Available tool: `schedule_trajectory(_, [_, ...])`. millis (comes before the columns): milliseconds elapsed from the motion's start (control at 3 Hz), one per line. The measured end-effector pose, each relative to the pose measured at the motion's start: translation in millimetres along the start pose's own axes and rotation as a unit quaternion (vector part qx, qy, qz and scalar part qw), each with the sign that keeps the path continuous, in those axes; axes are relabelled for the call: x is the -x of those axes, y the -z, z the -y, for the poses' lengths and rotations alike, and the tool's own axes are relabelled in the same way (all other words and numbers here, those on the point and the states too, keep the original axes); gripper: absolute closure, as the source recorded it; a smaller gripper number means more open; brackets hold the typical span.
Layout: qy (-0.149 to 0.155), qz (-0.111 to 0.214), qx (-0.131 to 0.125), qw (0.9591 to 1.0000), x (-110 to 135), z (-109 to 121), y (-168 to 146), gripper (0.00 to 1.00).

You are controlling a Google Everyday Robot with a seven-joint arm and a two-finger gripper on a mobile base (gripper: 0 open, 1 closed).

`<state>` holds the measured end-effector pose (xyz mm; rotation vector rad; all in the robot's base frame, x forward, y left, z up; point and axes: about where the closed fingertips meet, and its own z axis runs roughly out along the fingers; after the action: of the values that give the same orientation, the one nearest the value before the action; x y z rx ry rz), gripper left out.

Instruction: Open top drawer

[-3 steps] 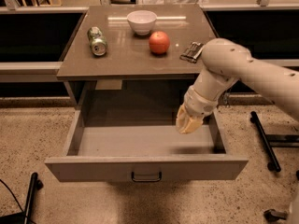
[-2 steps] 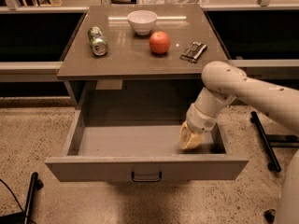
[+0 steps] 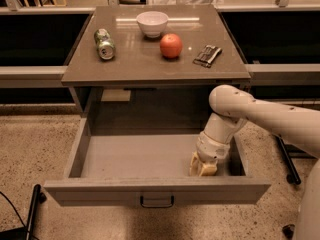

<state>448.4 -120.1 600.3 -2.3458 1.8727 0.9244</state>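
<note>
Top drawer (image 3: 135, 156) is sitting pulled well out from under the table (image 3: 130, 64), its grey tray lying open to view and its flat front carrying a small dark loop handle (image 3: 157, 201) at the middle. The gripper (image 3: 203, 166) is hanging inside the tray near the right front corner, just behind the front panel; whether it is spread or closed, I cannot tell. The white arm (image 3: 260, 116) is reaching in from the right. On the tabletop a can (image 3: 104, 44) is lying on its side, with a white bowl (image 3: 152, 23), a red fruit (image 3: 171, 45) and a small dark object (image 3: 207, 55) sitting apart from it.

Pincer (image 3: 203, 167) low inside the open top drawer (image 3: 135, 156).
</note>
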Motion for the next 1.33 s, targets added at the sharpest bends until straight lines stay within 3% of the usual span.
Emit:
schedule_trajectory(333, [0.007, 0.000, 0.019, 0.9998, 9, -22, 6, 1.00])
schedule_trajectory(667, [0.030, 0.008, -0.001, 0.9995, 27, -38, 38, 1.00])
schedule_trajectory(1000, [0.051, 0.011, -0.030, 0.9982, 40, -40, 65, 1.00])
schedule_trajectory(1333, [0.052, 0.024, -0.093, 0.9941, 47, -31, 94, 1.00])
